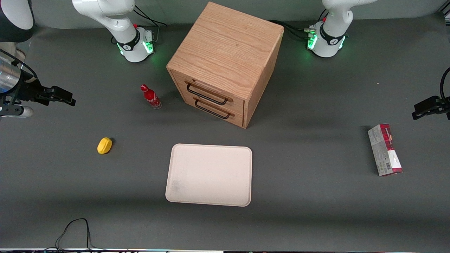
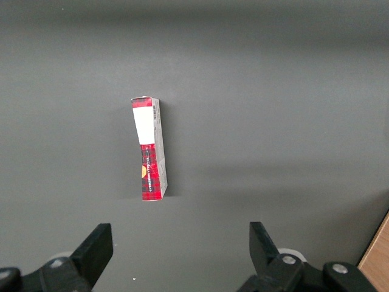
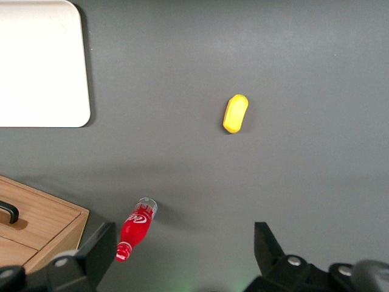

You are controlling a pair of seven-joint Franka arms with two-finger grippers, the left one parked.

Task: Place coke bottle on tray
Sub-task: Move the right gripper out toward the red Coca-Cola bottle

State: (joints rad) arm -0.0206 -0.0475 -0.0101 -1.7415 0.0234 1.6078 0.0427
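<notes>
Red coke bottle (image 1: 151, 97) stands upright on the grey worktop (image 1: 309, 196), beside the wooden drawer cabinet (image 1: 225, 63), farther from the front camera than the cream tray (image 1: 209, 174). We see the tool (image 1: 65, 97) held high at the working arm's end, fingers spread, empty, well apart from bottle and yellow object (image 1: 104, 145).

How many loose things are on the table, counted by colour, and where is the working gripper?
Red: 2, the coke bottle and the red-and-grey carton
Yellow: 1, the small yellow object
Cream: 1, the tray
Wood: 1, the drawer cabinet
Total: 5
The gripper is open, up off the table, at the working arm's end.
</notes>
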